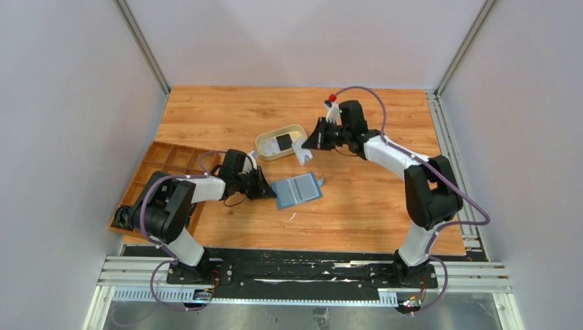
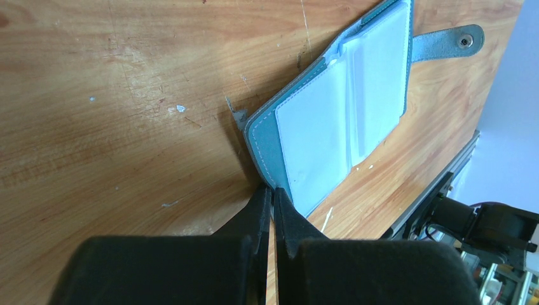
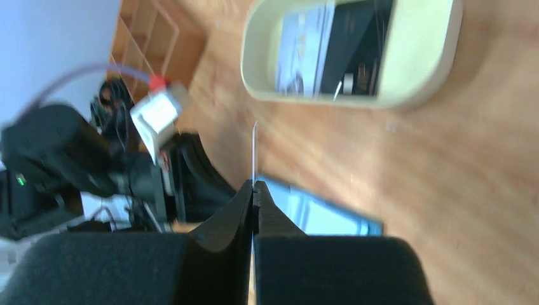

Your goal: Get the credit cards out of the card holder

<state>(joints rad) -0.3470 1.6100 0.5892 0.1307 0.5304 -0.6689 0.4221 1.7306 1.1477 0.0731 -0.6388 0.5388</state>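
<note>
Wood-grain table (image 1: pixel 379 113) fills the middle of the overhead view, boxed in by plain grey walls (image 1: pixel 289 34), with a black and metal rail (image 1: pixel 275 271) along the bottom edge. A wooden compartment tray (image 1: pixel 161 161) sits at the table's left edge.

At centre, the card holder (image 1: pixel 297 190) lies opened flat. Its cover is stitched teal, with glossy pale pockets inside (image 2: pixel 324 127) and a snap tab (image 2: pixel 448 43) sticking out from one edge. Just above it in the overhead view stands a smooth beige oval tray (image 1: pixel 261 146) with a dark card (image 1: pixel 282 143) lying inside.

The left arm reaches low from the lower left. The left gripper (image 1: pixel 265 191) has its jaws pressed together at the holder's left edge. Whether a sliver of cover is nipped between them is hard to tell from the wrist view (image 2: pixel 272 194).

The right arm bends in from the right, elbow high. The right gripper (image 1: pixel 306 144) is clamped tight on a thin whitish credit card (image 1: pixel 300 154), held off the table between tray and holder. It shows edge-on in the wrist view (image 3: pixel 255 152).
</note>
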